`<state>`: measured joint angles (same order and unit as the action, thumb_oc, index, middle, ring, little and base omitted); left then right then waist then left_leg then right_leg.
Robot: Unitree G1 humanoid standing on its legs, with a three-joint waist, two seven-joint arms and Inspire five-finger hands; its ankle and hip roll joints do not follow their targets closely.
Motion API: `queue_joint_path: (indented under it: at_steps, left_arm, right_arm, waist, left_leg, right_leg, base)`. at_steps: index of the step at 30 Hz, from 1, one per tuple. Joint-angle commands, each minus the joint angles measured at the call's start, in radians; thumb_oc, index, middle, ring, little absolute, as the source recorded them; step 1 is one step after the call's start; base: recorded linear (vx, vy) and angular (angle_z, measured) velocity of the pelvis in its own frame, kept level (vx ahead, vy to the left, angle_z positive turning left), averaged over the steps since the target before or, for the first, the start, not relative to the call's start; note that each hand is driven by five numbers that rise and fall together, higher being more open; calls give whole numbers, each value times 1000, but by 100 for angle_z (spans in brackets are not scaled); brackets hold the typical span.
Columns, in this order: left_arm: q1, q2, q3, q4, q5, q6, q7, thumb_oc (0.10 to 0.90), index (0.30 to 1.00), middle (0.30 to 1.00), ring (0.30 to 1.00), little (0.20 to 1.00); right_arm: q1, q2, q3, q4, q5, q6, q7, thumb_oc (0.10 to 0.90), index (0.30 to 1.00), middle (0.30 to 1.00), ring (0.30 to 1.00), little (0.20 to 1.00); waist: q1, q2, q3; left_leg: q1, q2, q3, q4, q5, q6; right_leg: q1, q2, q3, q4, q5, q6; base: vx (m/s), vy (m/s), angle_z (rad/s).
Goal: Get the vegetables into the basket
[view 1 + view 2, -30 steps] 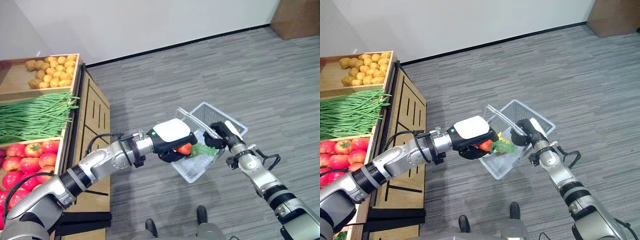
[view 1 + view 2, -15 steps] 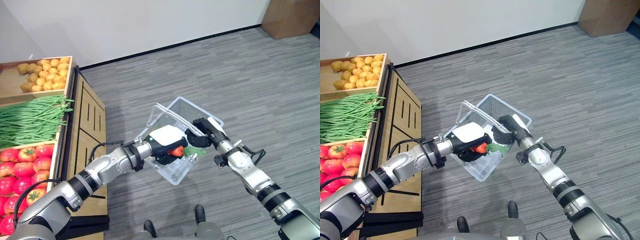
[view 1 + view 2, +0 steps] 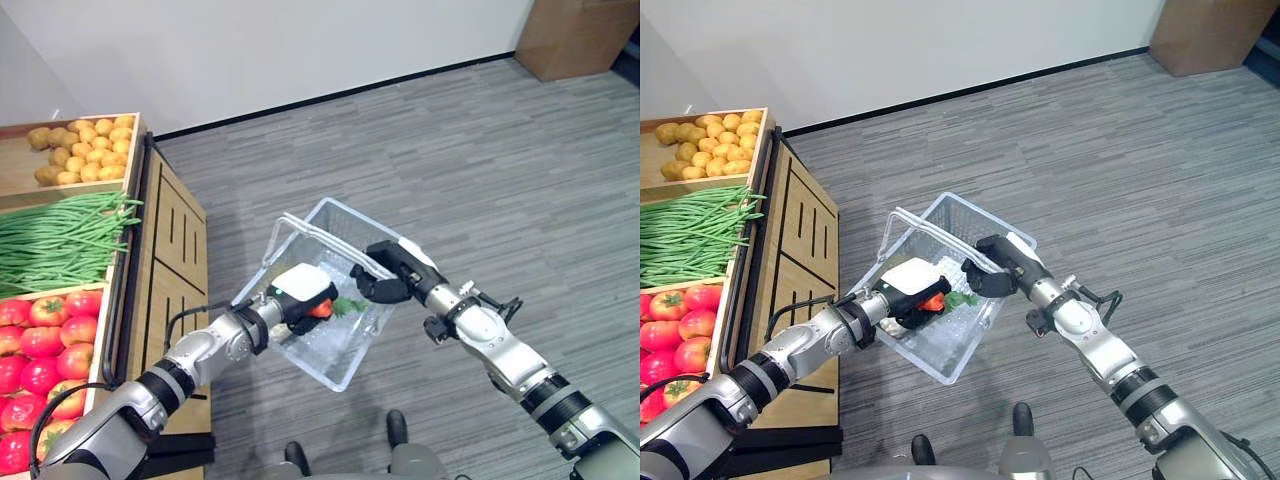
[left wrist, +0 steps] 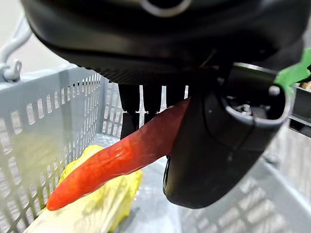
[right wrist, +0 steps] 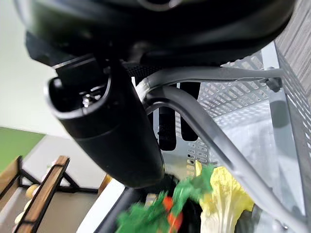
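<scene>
Carrot (image 4: 121, 158) clamped in the left hand (image 3: 300, 293) hung inside the basket (image 3: 345, 375), its handle gripped by the right hand (image 3: 395, 272), release apparently next.

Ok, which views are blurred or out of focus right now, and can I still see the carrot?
Left wrist view: carrot sharp, the left hand holding it soft. Right wrist view: right hand on the basket handle clear, greens below smeared. Both eye views evenly lit.
</scene>
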<state>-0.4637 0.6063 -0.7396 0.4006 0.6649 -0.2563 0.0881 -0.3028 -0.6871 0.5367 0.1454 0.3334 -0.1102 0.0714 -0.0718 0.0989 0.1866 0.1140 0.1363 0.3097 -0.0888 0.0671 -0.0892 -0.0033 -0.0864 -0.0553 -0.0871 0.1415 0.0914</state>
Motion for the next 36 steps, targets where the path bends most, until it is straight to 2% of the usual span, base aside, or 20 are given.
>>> queue_joint_path:
  at_steps: [1,5,6,7,8,17,20,22,28,31,33,34,36]
  left_arm:
    - [-98,-8,57,68,10,3,104,400,300,300,300,300]
    - [-101,-32,59,114,52,26,125,400,300,300,300,300]
    - [-102,-37,59,125,63,34,130,486,421,421,421,421]
    - [-104,-53,60,148,86,54,139,759,802,802,802,802]
    - [-105,-61,59,157,99,59,145,900,1000,1000,1000,1000]
    - [-101,-100,55,183,175,99,166,900,1000,1000,1000,1000]
    - [-96,-108,58,170,192,116,157,900,1000,1000,1000,1000]
    - [-95,-96,56,102,174,94,142,900,1000,1000,1000,1000]
    - [-20,3,81,-168,24,-12,43,900,1000,1000,1000,1000]
    - [56,77,126,-310,-70,-44,-8,900,1000,1000,1000,1000]
    - [79,95,144,-339,-98,-49,-22,900,1000,1000,1000,1000]
    - [135,124,176,-397,-182,-57,-61,900,1000,1000,1000,1000]
    - [158,144,192,-435,-230,-63,-89,900,1000,1000,1000,1000]
  right_arm:
    - [-107,67,-45,-211,159,-155,14,400,300,300,300,300]
    - [-85,65,-44,-259,206,-158,35,400,300,300,300,300]
    - [-83,64,-40,-268,209,-157,38,400,300,300,300,300]
    - [-78,64,-38,-284,215,-156,42,400,300,300,300,300]
    - [-76,62,-38,-289,214,-156,43,400,300,300,300,300]
    - [-71,69,-38,-291,198,-155,26,400,300,300,300,300]
    - [-67,69,-43,-266,150,-149,7,400,300,300,300,300]
    - [-66,67,-62,-213,74,-142,-32,400,300,300,300,300]
    - [-51,98,-140,-44,-25,-127,-109,400,300,300,300,300]
    - [-48,118,-180,49,-69,-123,-150,400,300,300,300,300]
    - [-47,121,-190,73,-82,-118,-161,400,300,300,300,300]
    - [-43,130,-212,143,-96,-108,-181,400,300,300,300,300]
    - [-43,132,-220,173,-106,-103,-185,400,300,300,300,300]
  waist:
    - [-17,-65,-64]
    - [-22,-66,-61]
    - [-22,-67,-60]
    - [-25,-69,-58]
    - [-25,-69,-57]
    - [-22,-70,-57]
    - [-16,-72,-57]
    - [-10,-72,-58]
    - [11,-73,-68]
    - [31,-76,-73]
    - [36,-77,-73]
    - [46,-75,-74]
    - [50,-75,-75]
  left_leg:
    - [7,-13,-30,1,-39,-22]
    - [4,-13,-27,1,-39,-23]
    - [4,-13,-27,1,-38,-23]
    - [3,-11,-25,1,-38,-23]
    - [3,-10,-25,1,-37,-24]
    - [2,-6,-25,1,-35,-22]
    - [2,-7,-31,1,-36,-21]
    - [1,-8,-41,1,-37,-19]
    - [4,-16,-63,1,-44,-13]
    - [4,-20,-77,1,-47,-9]
    - [3,-21,-81,1,-46,-9]
    - [1,-23,-87,1,-44,-8]
    - [0,-23,-90,1,-44,-8]
  right_leg:
    - [79,-48,-60,0,-116,66]
    - [74,-46,-55,0,-114,66]
    - [72,-45,-55,0,-114,65]
    - [70,-44,-55,0,-113,64]
    - [68,-44,-53,0,-114,64]
    - [71,-42,-54,0,-116,62]
    - [74,-43,-60,0,-117,60]
    - [78,-45,-64,0,-117,61]
    - [96,-51,-83,0,-120,61]
    - [104,-53,-95,0,-122,60]
    - [106,-54,-97,0,-121,60]
    - [107,-55,-102,0,-120,60]
    - [108,-56,-105,0,-120,60]
  base:
    - [0,0,0]
    - [0,0,0]
    - [0,0,0]
    - [0,0,0]
    - [0,0,0]
    - [0,0,0]
    - [0,0,0]
    - [0,0,0]
    - [19,10,6]
    - [12,7,6]
    - [-2,10,9]
    - [-6,18,9]
    - [0,10,7]
